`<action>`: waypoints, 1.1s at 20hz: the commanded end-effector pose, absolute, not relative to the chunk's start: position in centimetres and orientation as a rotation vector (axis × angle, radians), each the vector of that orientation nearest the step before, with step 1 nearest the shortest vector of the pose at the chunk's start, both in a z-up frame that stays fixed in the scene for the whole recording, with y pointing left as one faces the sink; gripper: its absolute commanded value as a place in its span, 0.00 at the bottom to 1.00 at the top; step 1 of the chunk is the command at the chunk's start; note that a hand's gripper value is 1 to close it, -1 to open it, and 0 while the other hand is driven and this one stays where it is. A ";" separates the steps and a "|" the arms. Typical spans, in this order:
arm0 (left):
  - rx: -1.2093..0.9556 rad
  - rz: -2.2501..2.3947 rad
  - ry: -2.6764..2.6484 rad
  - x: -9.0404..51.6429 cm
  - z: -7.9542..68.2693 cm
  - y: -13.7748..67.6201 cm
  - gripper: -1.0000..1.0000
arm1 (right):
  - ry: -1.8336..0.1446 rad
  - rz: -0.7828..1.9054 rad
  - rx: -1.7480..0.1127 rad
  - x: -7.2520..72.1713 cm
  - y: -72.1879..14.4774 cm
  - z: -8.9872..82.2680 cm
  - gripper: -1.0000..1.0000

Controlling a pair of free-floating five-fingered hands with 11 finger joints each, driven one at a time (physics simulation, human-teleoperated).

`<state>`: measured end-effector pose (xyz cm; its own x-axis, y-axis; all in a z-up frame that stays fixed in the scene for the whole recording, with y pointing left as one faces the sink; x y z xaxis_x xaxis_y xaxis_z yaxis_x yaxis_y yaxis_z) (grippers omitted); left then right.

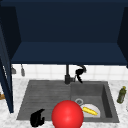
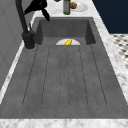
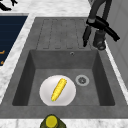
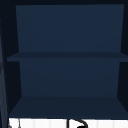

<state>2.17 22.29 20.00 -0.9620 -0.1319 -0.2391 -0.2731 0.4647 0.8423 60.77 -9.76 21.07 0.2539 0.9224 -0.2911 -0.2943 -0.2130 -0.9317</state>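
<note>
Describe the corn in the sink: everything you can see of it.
The corn is a short yellow cob, its surface looking ribbed with kernel rows, with no husk. It lies flat and at a slant on a round white plate on the floor of the sink basin, beside the drain. Only the plate touches it. The right hand is up by the faucet, well apart from it.

Open drainboard (image 2: pixel 65 75) at left, faucet (image 1: pixel 67 75) behind the basin, plate (image 3: pixel 57 90) with corn (image 3: pixel 59 89) on basin floor, red ball (image 1: pixel 67 114) floating in front of the sink
</note>
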 end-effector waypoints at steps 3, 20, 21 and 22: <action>-0.357 1.515 2.566 2.2 20.0 22.3 0.50 | -0.664 1.275 -1.284 59.2 -12.1 19.2 0.00; -0.357 1.515 2.566 2.2 20.0 22.3 0.50 | -0.742 1.219 -1.210 51.4 -17.5 14.0 0.00; -0.357 1.515 2.566 2.2 20.0 22.3 0.50 | -0.745 1.217 -1.214 51.0 -18.1 13.6 0.00; -0.357 1.515 2.566 2.2 20.0 22.3 0.50 | -0.749 1.215 -1.215 50.5 -18.6 13.4 0.00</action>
<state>2.17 22.29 20.00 -0.9620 -0.1319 -0.2391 -0.2731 0.4647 0.8423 51.90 -17.07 14.15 0.2417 0.9452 -0.2195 -0.3063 -0.1404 -0.9415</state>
